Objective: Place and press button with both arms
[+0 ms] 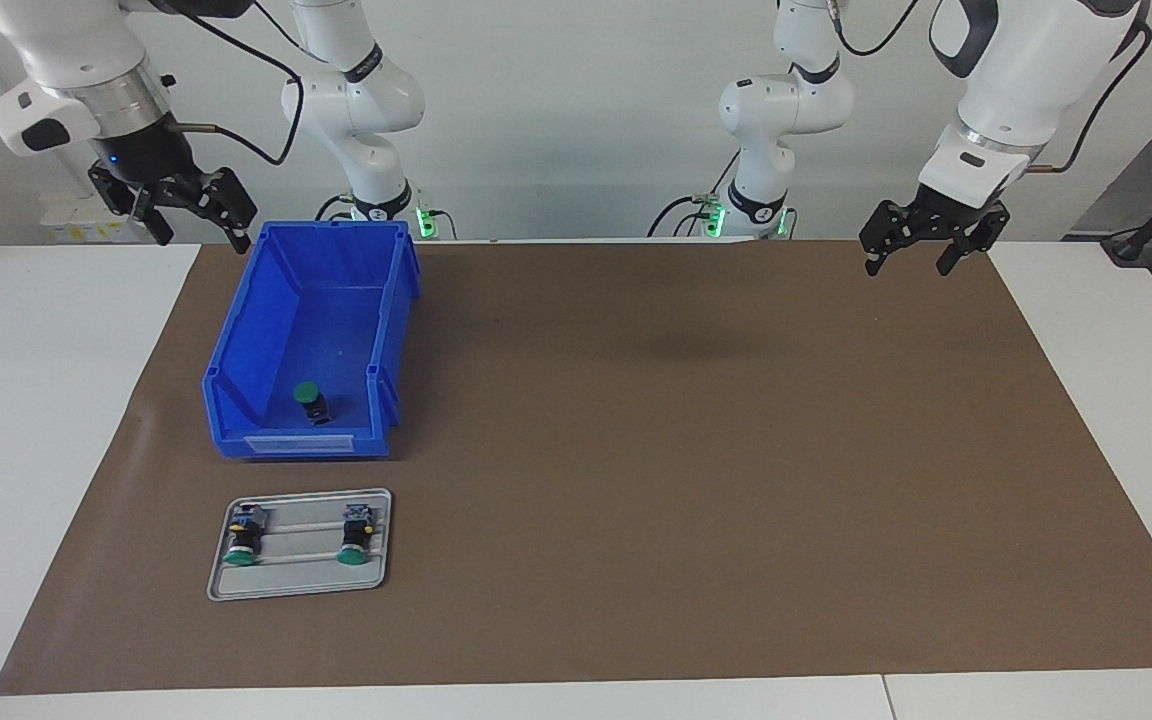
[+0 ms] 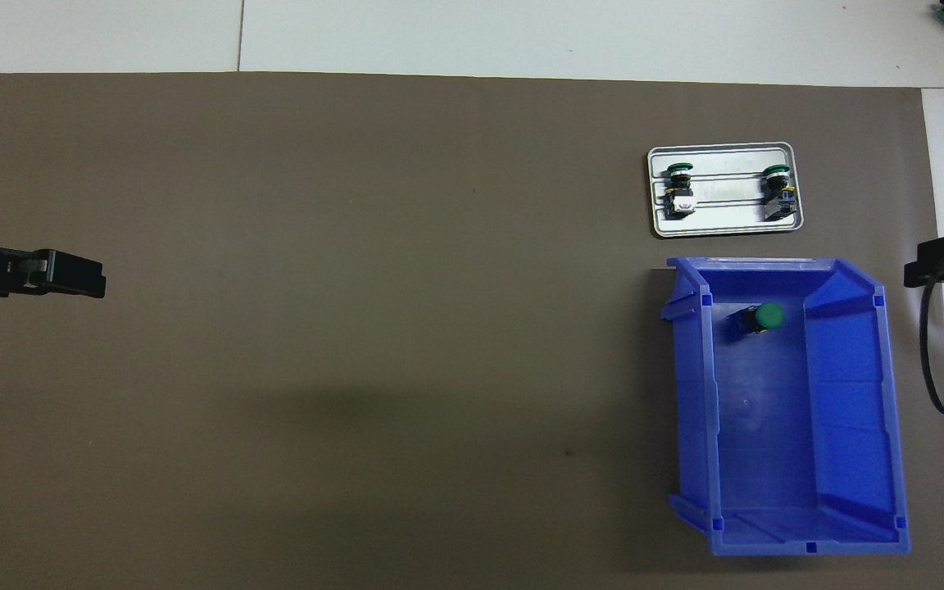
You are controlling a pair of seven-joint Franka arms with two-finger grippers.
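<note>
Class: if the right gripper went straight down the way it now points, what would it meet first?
Probably the blue bin, near its end by the tray; the right gripper hangs open, and depth is unclear.

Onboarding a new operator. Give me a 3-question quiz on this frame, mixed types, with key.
1. True or false: the button in the blue bin lies on the tray.
2. How many buttons sit on the tray?
A. one
B. two
C. three
3. Fill in: the left gripper and the right gripper both hang up in the air, open, holding ____.

Key
1. False: it lies in the bin, at the end nearest the tray, apart from the two tray buttons.
2. B
3. nothing
</note>
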